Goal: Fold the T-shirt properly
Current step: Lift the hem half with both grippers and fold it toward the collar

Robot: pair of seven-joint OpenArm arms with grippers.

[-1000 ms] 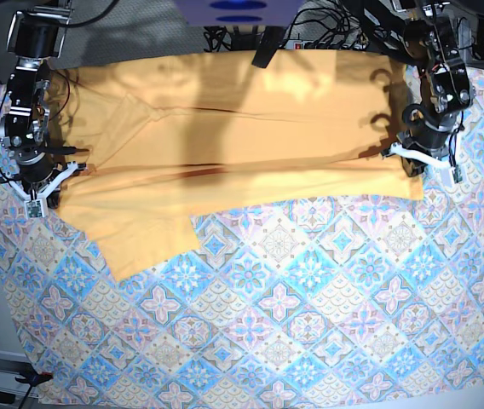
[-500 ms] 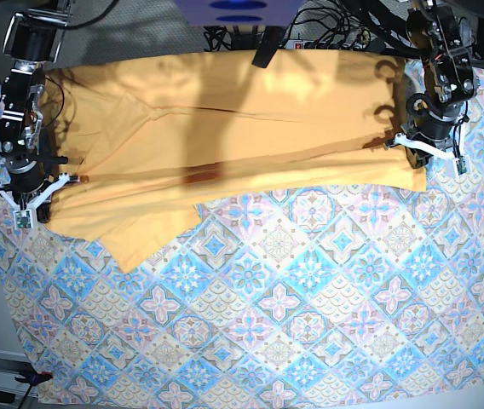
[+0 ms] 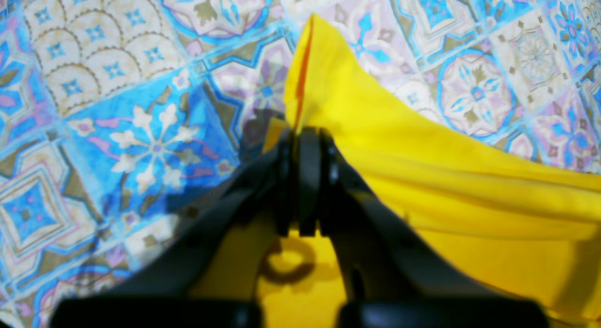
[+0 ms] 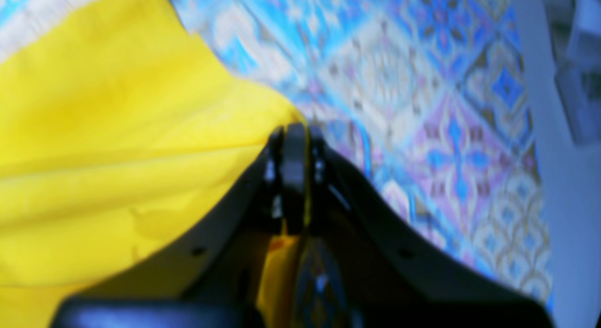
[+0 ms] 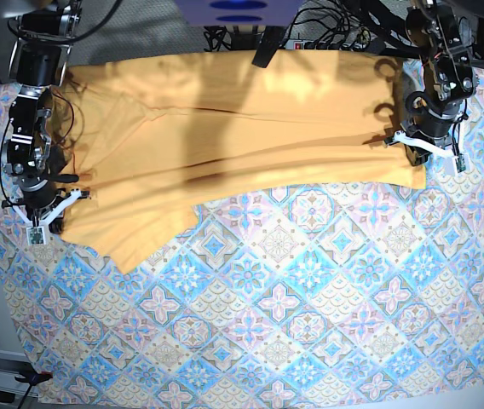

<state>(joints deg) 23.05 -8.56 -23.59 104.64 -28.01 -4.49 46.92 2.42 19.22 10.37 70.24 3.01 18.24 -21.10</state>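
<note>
My left gripper (image 3: 304, 144) and right gripper (image 4: 291, 135) were each clamped tight on a near corner of the shirt (image 5: 242, 128), which stretched across the far tablecloth (image 5: 310, 324); its near edge sagged leftward, leaving open cloth nearer.

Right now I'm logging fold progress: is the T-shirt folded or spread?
Partly folded: the T-shirt lies doubled lengthwise, its near edge pinched by both the left gripper and right gripper.
</note>
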